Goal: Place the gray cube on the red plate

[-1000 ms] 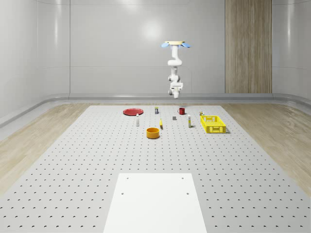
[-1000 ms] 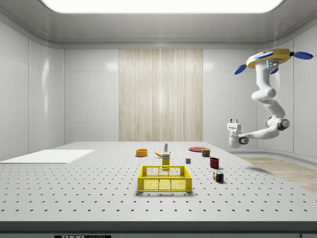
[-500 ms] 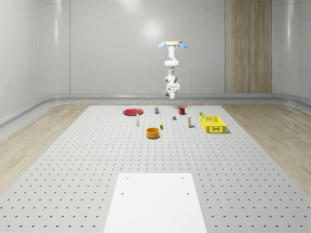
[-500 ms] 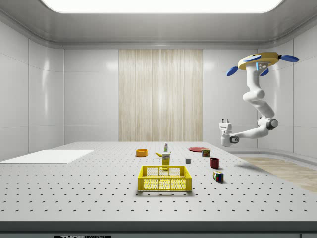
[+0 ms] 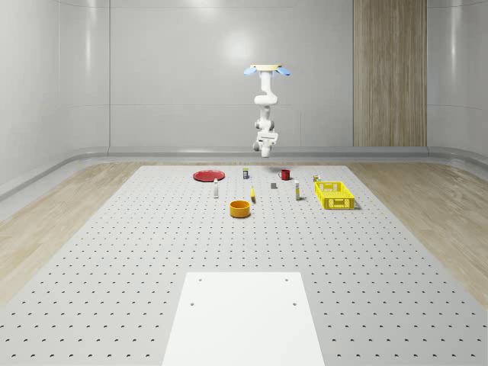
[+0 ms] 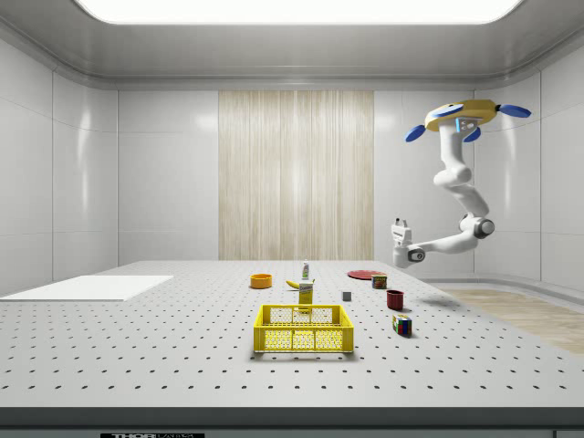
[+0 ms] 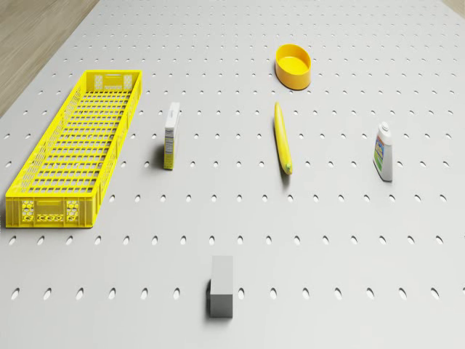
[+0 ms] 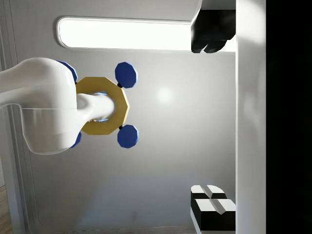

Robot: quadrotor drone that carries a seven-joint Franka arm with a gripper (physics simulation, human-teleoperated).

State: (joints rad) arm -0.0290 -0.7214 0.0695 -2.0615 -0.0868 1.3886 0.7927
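Here, starting from the whole-scene view's left, the red plate (image 5: 207, 175) is lying flat near the far end of the perforated table (image 5: 114, 252). Just to its right a small white bottle (image 5: 216, 189) is standing upright, and nearer the camera an orange bowl (image 5: 240, 208) is sitting on the table. A yellow banana (image 5: 252, 194) is lying next. Right of it, the gray cube (image 5: 274, 184) is resting on the table surface, well apart from the plate and with nothing touching it. Past the cube a red mug (image 5: 284, 174) is standing, and a yellow crate (image 5: 334, 195) is sitting furthest right.

We are hovering with our drone (image 5: 267, 70) high over the table's far end. Our arm is hanging below it and bending so that the gripper (image 5: 264, 145) is floating in the air, well above the objects. In the side view it is pointing upward. In the wrist view its fingers (image 8: 212, 31) are standing wide apart and are gripping nothing.
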